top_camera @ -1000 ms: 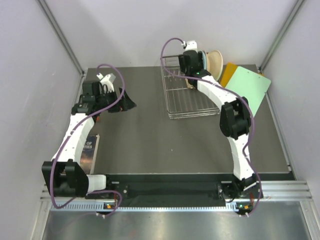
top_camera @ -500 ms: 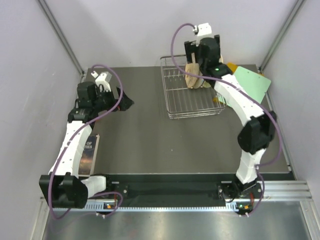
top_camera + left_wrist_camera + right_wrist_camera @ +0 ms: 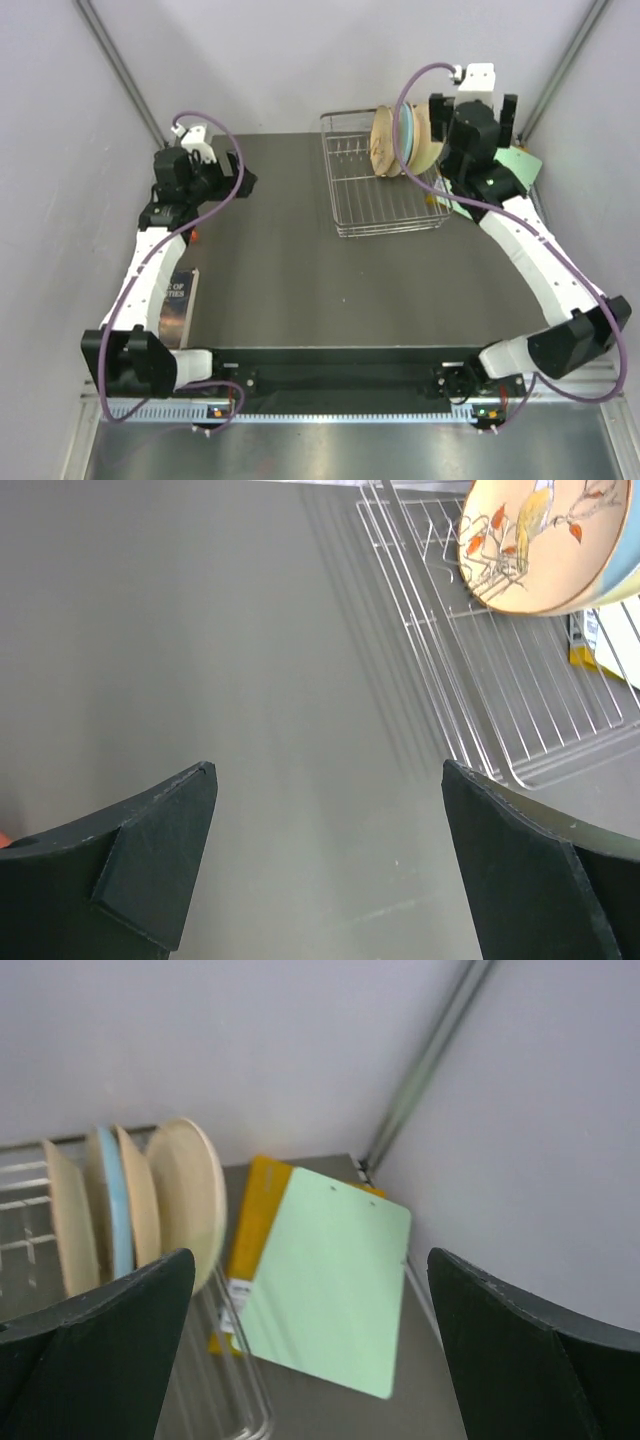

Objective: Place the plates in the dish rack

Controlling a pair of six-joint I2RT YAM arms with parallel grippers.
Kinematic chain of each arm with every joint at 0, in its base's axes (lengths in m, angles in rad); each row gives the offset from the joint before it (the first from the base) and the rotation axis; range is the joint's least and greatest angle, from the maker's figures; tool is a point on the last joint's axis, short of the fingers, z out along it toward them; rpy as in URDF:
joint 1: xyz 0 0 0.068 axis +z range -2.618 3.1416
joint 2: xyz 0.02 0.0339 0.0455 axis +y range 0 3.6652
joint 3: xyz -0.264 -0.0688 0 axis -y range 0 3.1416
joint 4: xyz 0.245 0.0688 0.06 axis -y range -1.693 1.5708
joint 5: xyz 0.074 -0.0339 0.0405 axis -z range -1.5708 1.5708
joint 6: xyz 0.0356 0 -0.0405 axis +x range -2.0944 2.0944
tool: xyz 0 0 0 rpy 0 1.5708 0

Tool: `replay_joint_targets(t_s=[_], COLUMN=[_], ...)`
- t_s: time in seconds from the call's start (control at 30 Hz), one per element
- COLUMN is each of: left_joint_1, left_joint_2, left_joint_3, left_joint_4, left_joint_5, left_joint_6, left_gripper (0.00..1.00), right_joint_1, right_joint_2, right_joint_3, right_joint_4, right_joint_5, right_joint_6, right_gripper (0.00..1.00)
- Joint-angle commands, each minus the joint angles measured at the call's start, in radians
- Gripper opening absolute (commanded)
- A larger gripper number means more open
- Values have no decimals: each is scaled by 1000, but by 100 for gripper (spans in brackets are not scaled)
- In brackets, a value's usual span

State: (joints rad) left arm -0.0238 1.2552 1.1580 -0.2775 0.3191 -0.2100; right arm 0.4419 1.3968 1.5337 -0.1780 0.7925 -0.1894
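Note:
The silver wire dish rack (image 3: 375, 205) stands at the back middle of the table. Plates stand on edge in its far right end: a tan floral plate (image 3: 384, 142), a light-blue one (image 3: 405, 135) and a cream one (image 3: 429, 140). In the right wrist view they show edge-on as tan (image 3: 66, 1228), blue (image 3: 110, 1210), tan (image 3: 138, 1210) and cream (image 3: 190, 1195). My right gripper (image 3: 474, 118) is open and empty, raised just right of the plates (image 3: 308, 1260). My left gripper (image 3: 236, 181) is open and empty over bare table at the left (image 3: 328, 770), where the rack (image 3: 500, 690) and floral plate (image 3: 540, 540) show.
A green board (image 3: 325, 1280) lies over an orange board (image 3: 252, 1225) right of the rack, by the back right corner. A book (image 3: 178, 303) lies at the left edge, and a bit of red (image 3: 194, 236) shows under the left arm. Walls close the sides and back.
The right gripper set the tan plate upright in the rack, let go, and swung up and to the right. The left gripper drew back a little toward the left.

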Motion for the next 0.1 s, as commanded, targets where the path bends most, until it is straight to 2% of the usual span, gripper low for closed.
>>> replay_joint_targets(t_s=[0.0, 0.07], left_joint_1=[-18, -27], left_joint_2=[36, 59], left_joint_3=[78, 95], left_joint_4=[78, 87], left_joint_5=[-2, -2], left_joint_6=[23, 23], left_gripper=[99, 99], right_joint_1=[0, -3], right_joint_2=[-94, -101], right_joint_3=[-90, -90], right_joint_4=[17, 12], right_joint_5=[73, 79], right_joint_6=[-70, -52], right_gripper=[100, 100])
